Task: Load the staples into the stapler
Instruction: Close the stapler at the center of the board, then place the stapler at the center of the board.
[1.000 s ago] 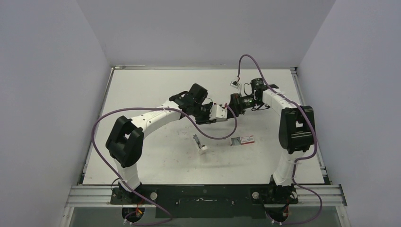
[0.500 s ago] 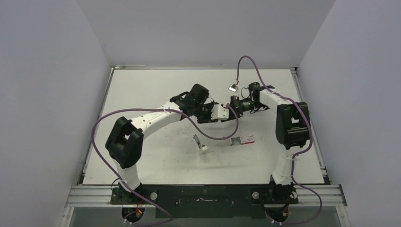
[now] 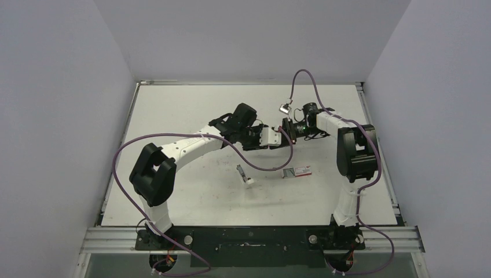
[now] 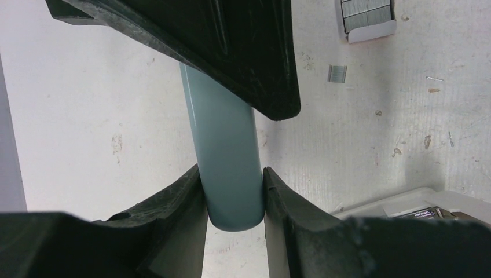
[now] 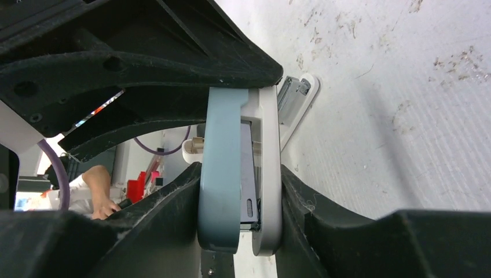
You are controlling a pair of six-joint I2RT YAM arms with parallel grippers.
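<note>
The stapler (image 3: 268,137), pale blue on top with a white base, hangs above the middle of the table between both arms. My left gripper (image 4: 231,179) is shut on its blue body (image 4: 226,150). From the opposite end my right gripper (image 5: 240,174) is shut on the stapler (image 5: 223,168), pressing the blue top and white base (image 5: 269,168) together. The staples (image 4: 366,10) lie as grey strips in the open red-and-white box (image 3: 297,171) on the table. A loose strip (image 4: 337,73) lies beside the box.
A small white-and-metal piece (image 3: 245,176) lies on the table in front of the stapler, also seen as the piece (image 5: 296,99) under my right wrist. Purple cables loop off both arms. Raised rails edge the white table (image 3: 173,110).
My right gripper has gone from wide open to shut on the stapler's end, having moved slightly left toward it. The left gripper keeps its grip, almost still.
</note>
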